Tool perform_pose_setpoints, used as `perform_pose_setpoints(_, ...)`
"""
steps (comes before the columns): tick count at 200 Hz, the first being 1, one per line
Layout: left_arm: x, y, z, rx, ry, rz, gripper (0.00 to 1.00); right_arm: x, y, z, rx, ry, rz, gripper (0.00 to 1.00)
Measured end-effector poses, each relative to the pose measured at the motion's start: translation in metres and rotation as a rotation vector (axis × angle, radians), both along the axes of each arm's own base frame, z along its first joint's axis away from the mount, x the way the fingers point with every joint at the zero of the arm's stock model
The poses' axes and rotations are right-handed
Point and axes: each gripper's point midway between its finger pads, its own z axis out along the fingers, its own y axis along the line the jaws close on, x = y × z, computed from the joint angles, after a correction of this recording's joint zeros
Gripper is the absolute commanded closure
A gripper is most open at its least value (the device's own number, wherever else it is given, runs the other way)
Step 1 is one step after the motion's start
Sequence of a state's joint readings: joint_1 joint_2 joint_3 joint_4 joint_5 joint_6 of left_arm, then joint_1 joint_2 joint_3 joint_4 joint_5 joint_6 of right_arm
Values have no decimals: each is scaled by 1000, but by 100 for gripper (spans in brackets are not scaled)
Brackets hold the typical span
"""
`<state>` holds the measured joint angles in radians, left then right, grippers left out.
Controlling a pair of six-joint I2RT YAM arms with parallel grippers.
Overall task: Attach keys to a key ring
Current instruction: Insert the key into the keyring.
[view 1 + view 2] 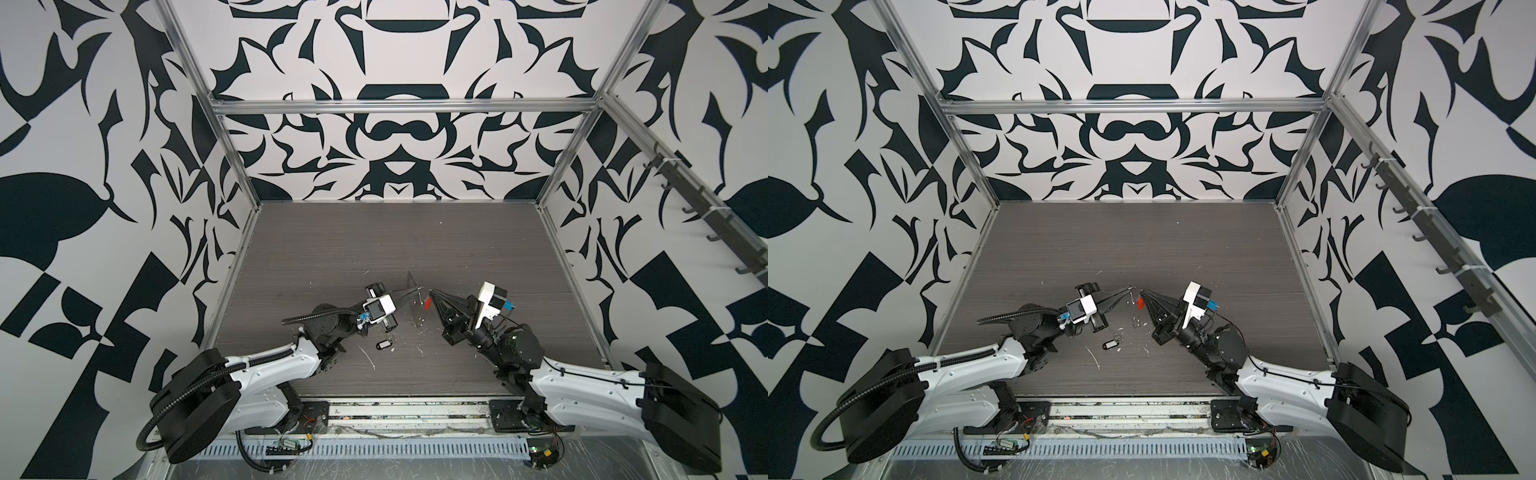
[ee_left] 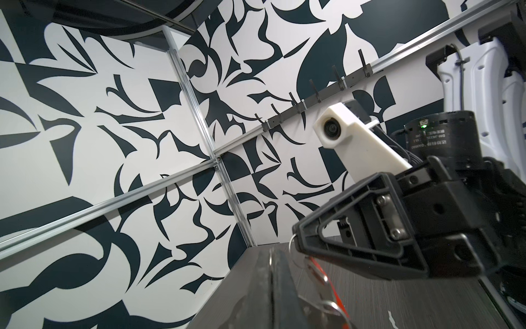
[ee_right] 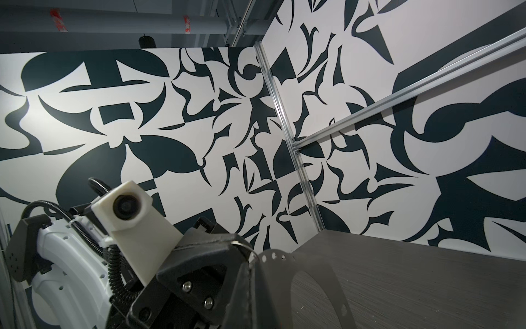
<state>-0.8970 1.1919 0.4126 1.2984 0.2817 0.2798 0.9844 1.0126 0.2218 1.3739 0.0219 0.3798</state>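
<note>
While left hand (image 1: 419,289) pinches the key ring (image 1: 412,307) upright, right hand (image 1: 431,292) grips red-tag keys (image 1: 427,304) at its 3 o'clock, probably for threading.

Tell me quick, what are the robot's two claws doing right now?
Left gripper: closed, holding the key ring by its edge.
Right gripper: closed, holding the red-tagged keys, which dangle below it.

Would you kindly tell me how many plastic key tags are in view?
2. The black tag lies on the table, toward its near edge; the red-orange tag hangs under the fingers of the right gripper. Others may be hidden.
</note>
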Motion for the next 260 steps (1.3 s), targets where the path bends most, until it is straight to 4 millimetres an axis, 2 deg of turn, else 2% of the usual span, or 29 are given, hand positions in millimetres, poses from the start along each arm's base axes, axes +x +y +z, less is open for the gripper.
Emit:
perform_pose_setpoints(46,1,0,0,-11,6,1,100,6,5,4,1,6,-11,100)
perform_pose_setpoints(260,1,-1,0,-16,9,-5,100,0,8,9,21,10,31,100)
